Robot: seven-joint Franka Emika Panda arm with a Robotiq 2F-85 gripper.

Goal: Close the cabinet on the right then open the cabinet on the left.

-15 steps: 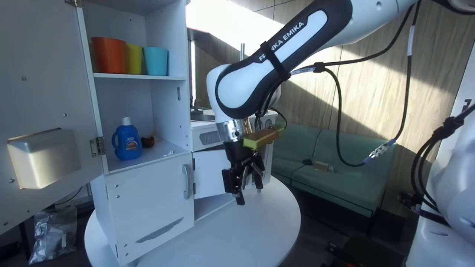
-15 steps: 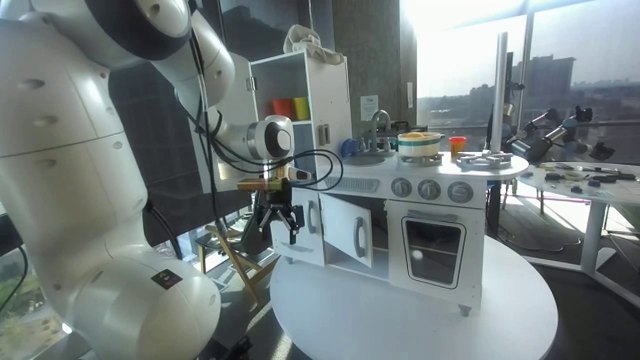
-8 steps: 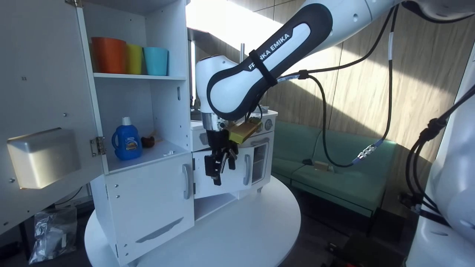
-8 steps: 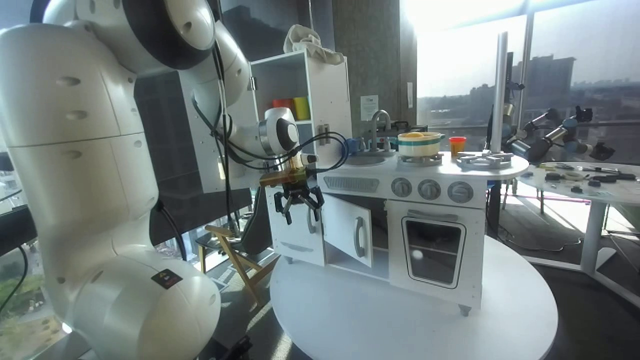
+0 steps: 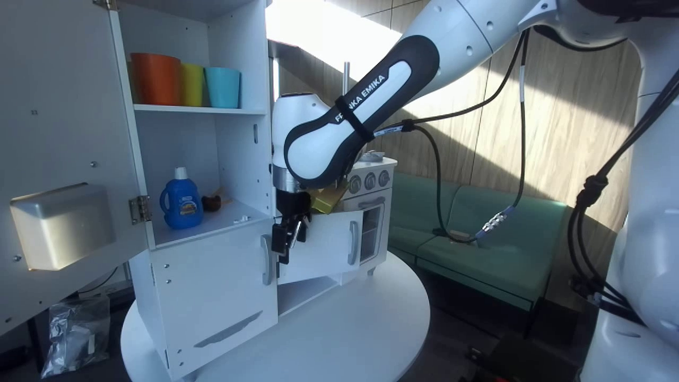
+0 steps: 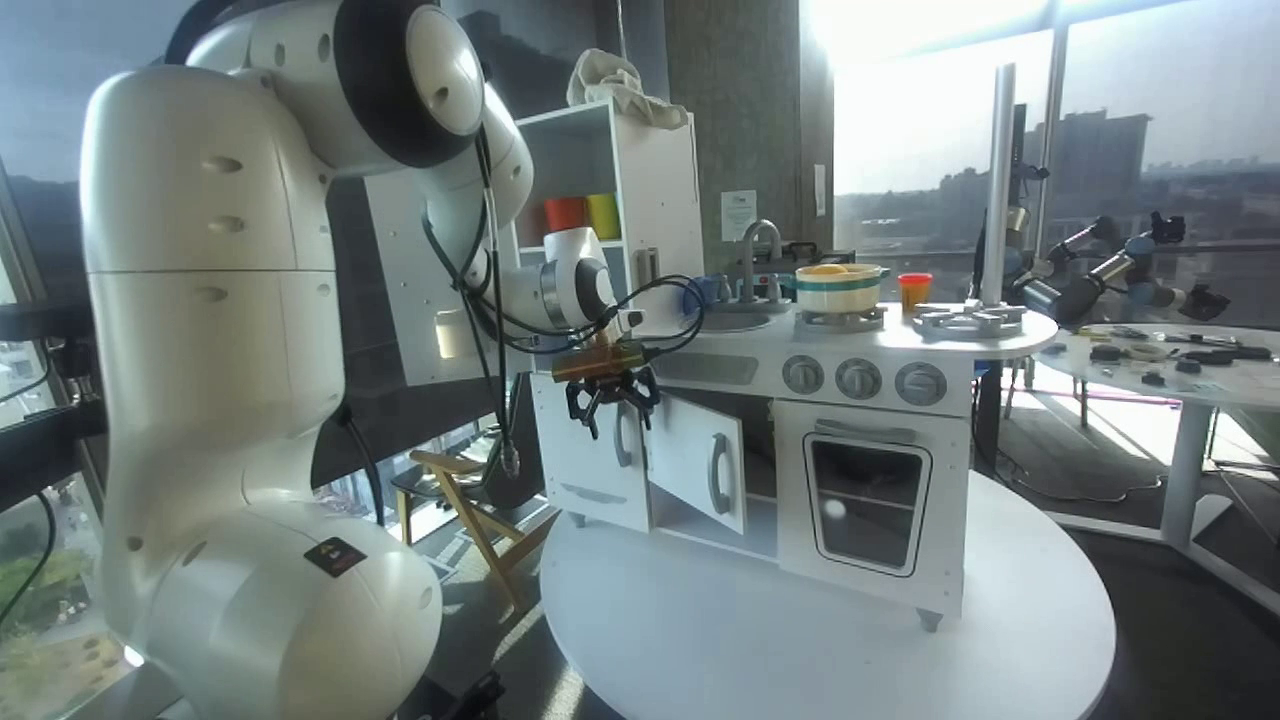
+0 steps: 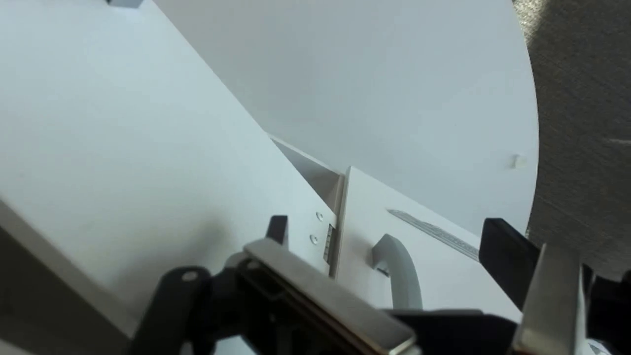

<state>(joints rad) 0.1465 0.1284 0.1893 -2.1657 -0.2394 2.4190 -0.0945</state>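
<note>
Near the handle (image 7: pixel 404 277) of the closed cabinet door (image 5: pixel 212 286), the gripper (image 6: pixel 621 424) hangs (fingers (image 7: pixel 508 261) spread), the neighbouring door (image 6: pixel 690 460) ajar.

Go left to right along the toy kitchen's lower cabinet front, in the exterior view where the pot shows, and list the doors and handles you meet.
Closed cabinet door → its grey handle → partly open cabinet door → that door's grey handle → oven door.
</note>
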